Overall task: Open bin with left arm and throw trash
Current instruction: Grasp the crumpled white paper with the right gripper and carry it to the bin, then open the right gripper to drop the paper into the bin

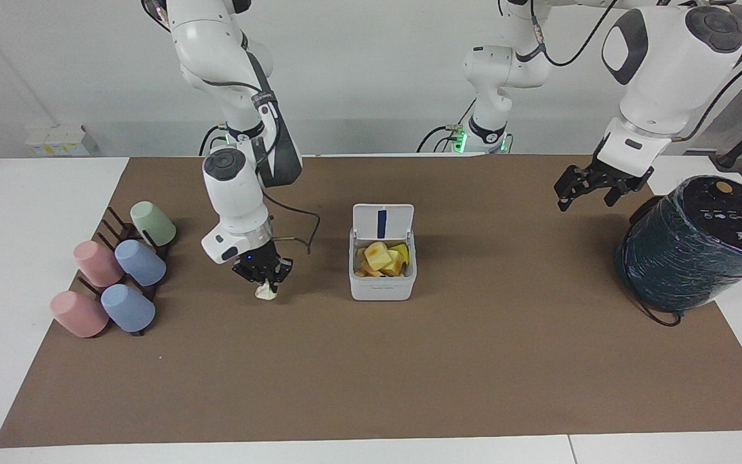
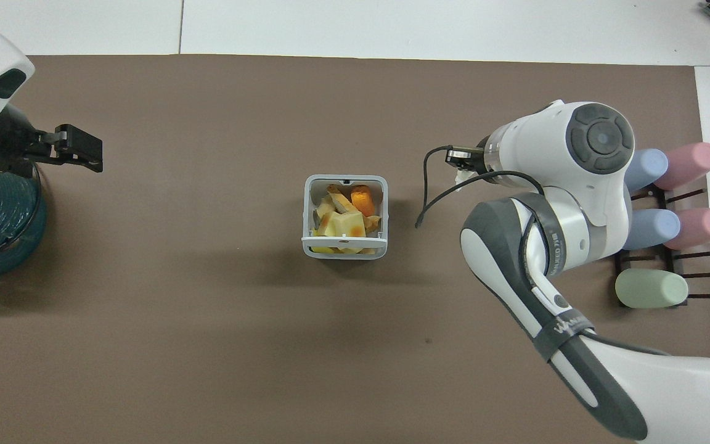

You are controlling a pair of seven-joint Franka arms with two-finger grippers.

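Observation:
The white bin (image 1: pixel 382 290) stands mid-mat with its lid (image 1: pixel 382 219) tipped up toward the robots, a blue strip on its inside. Yellow and orange trash (image 1: pixel 380 256) fills it. From above, an orange stub (image 2: pixel 362 198) lies among pale chunks inside the bin's rim (image 2: pixel 307 213). My right gripper (image 1: pixel 266 281) is shut on a crumpled white paper wad (image 1: pixel 266 292), held well above the mat between the cup rack and the bin. In the overhead view the right gripper (image 2: pixel 458 161) peeks from under its arm. My left gripper (image 1: pixel 587 190) hangs open beside the dark cylinder, empty.
A large dark teal wrapped cylinder (image 1: pixel 699 245) lies tilted at the left arm's end of the mat. A rack of pastel cups (image 1: pixel 120 270) sits at the right arm's end. A black cable loops from the right wrist.

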